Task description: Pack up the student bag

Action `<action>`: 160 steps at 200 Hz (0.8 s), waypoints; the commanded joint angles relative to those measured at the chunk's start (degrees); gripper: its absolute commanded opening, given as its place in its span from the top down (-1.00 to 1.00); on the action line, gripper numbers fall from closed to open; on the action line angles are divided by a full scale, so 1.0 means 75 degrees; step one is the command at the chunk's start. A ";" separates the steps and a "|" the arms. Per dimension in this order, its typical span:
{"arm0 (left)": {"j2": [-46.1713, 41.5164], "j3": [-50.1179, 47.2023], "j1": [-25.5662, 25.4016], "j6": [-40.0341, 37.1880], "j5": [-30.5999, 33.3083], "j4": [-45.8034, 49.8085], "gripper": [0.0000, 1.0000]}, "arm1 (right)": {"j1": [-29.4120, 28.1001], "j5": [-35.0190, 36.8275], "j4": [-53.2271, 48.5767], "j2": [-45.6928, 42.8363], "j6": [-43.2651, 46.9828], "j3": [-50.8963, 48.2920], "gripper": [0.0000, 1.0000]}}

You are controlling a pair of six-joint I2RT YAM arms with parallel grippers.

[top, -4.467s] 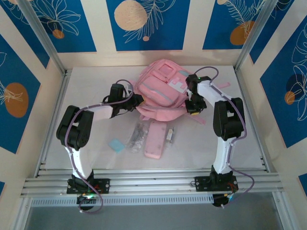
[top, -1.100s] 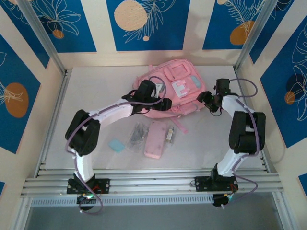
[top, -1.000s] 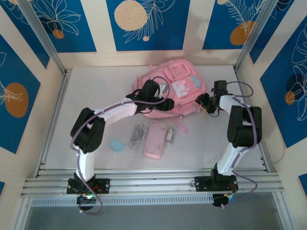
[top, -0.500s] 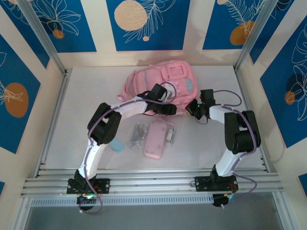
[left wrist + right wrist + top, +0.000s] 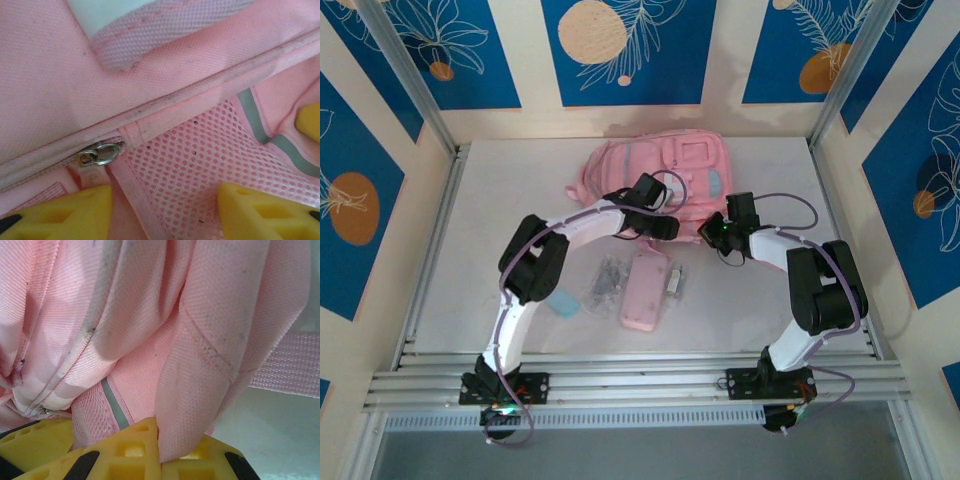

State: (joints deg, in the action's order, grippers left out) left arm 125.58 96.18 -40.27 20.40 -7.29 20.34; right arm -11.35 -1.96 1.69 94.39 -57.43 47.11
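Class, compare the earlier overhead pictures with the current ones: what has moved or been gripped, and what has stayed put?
Over the last second the student bag swung round and shifted left. The right gripper moved in leftward and closed its fingers on a fold of its fabric. The left gripper reached further right than at first, fingers apart. The pink pencil case, clear packet and small blue item stayed put.

Pale grey counter (image 5: pixel 510 200), plain matte top. Far middle: big pink student bag (image 5: pixel 690 160) lying on it, grey-blue trim showing. Nearer, mid-counter: flat pink pencil case (image 5: pixel 645 292), long axis running near to far, slightly tilted. Just right of case, touching or nearly: small whitish item (image 5: pixel 674 281), too small to identify. Just left of case, close alongside: clear packet (image 5: pixel 607 280) with grey bits inside. Further left, apart from packet: small light-blue flat piece (image 5: pixel 562 303).
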 commanded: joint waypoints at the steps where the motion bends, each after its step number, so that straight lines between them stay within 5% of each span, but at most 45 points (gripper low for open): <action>1: -0.0436 -0.0431 0.0043 -0.0244 0.1303 -0.0517 -0.13 | -0.0158 -0.0655 -0.0413 -0.0232 0.0061 -0.0117 1.00; 79: -0.0969 -0.0795 -0.0068 -0.0178 0.1898 -0.0741 -0.02 | -0.0163 -0.0712 -0.0344 -0.0070 0.0063 -0.0135 1.00; 160: 0.0310 0.0360 -0.0068 -0.0370 0.1519 0.0082 0.28 | -0.0196 -0.0712 -0.0308 -0.0071 0.0042 -0.0089 1.00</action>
State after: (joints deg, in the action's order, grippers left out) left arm 124.09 95.50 -40.99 18.87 4.99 16.60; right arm -11.77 -2.85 1.56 94.39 -57.52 47.09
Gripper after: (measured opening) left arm 0.383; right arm 0.066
